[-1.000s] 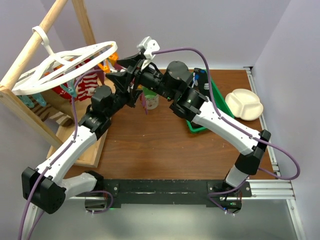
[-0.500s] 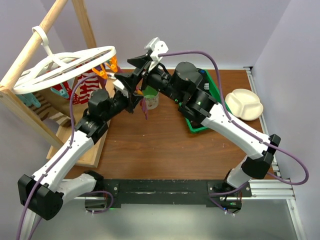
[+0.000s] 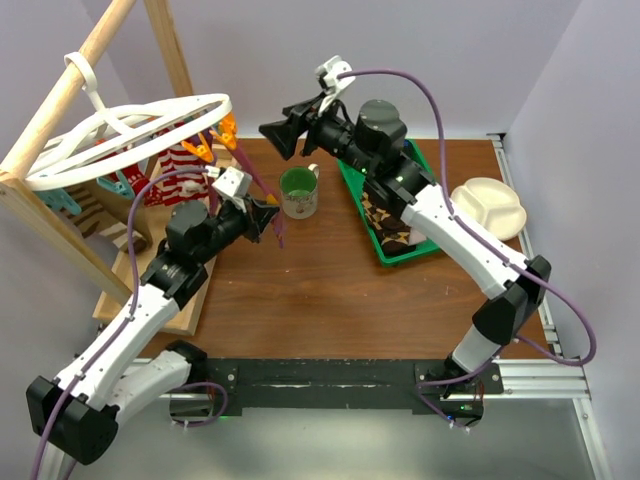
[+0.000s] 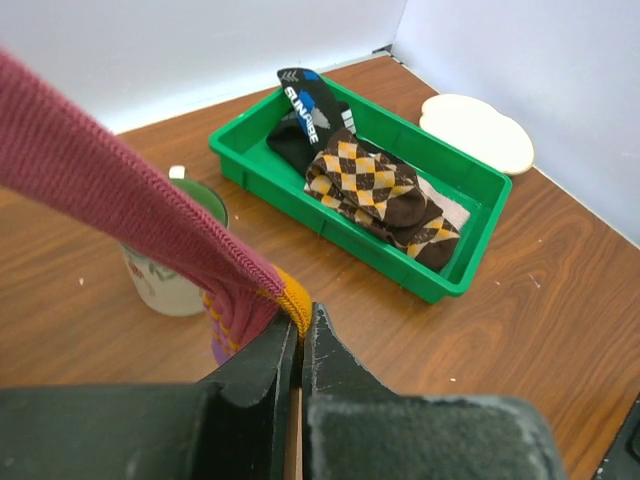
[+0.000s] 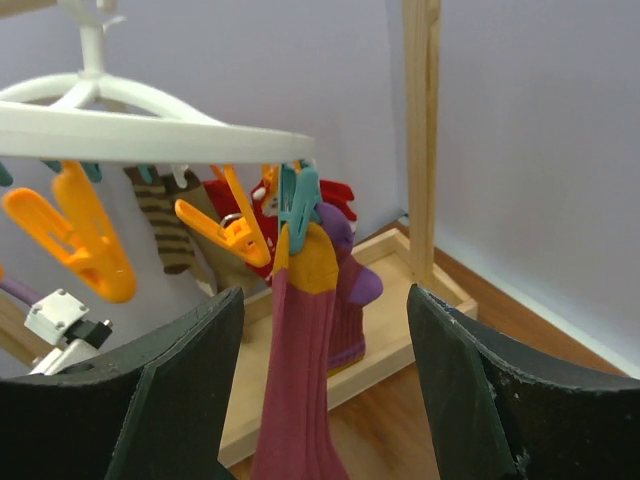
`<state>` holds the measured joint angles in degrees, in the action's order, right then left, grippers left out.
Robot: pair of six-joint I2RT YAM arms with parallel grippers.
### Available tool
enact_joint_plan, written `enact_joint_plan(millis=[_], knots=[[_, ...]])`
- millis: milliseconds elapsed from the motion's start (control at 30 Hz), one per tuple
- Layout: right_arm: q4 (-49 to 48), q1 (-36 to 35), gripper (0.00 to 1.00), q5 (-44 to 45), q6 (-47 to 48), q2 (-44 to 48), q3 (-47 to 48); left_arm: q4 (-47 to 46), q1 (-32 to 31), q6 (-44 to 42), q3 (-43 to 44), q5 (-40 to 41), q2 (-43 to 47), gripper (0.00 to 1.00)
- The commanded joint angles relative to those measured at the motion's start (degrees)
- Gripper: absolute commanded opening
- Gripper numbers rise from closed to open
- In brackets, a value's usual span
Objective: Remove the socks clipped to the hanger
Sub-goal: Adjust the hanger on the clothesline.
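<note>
A teal clip [image 5: 298, 205] under the white hanger [image 5: 150, 125] grips the yellow end of a maroon sock [image 5: 300, 400]. The sock hangs down between the two black fingers [image 5: 180, 390] of the right gripper [image 5: 322, 300], which stand wide apart and do not touch it. Orange clips [image 5: 228, 230] hang just beside. Behind them are a red sock [image 5: 335, 195], a brown striped sock [image 5: 165, 225] and, at the right, a wooden pole [image 5: 422, 140].

Overhead camera looks down from behind the arms. Left wrist closely faces the green tray [image 4: 330, 230], right wrist the hanger [image 5: 150, 125]; both show the maroon sock [image 5: 300, 380].
</note>
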<state>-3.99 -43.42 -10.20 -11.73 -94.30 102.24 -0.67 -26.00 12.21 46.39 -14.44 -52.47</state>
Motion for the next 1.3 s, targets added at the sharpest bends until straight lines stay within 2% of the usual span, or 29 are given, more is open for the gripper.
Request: enact_joint_plan(millis=[0, 300, 700, 933, 1267], knots=[[-1.81, -0.53, 0.7, -4.56, -2.95, -2.63, 0.86, -1.53, -0.28, 5.45, -3.23, 1.51, 3.42, 0.0], [-3.83, 0.17, 0.7, -8.44, -5.67, -7.91, 3.76, -1.36, -0.28, 8.88, -6.84, 6.61, 8.26, 0.0], [-11.12, 0.96, 0.67, -5.88, -11.82, -14.86, 7.71, 0.58, -0.28, 14.68, -7.98, 14.26, 10.8, 0.0], [-17.28, 2.63, 0.68, -10.63, -16.92, -17.49, 8.41, 4.53, -0.19, 17.41, -7.46, 18.92, 12.12, 0.0], [-30.27, 4.31, 0.69, -22.84, -26.5, -25.49, 14.04, 5.5, -0.28, 18.82, -6.75, 18.57, 12.83, 0.0]])
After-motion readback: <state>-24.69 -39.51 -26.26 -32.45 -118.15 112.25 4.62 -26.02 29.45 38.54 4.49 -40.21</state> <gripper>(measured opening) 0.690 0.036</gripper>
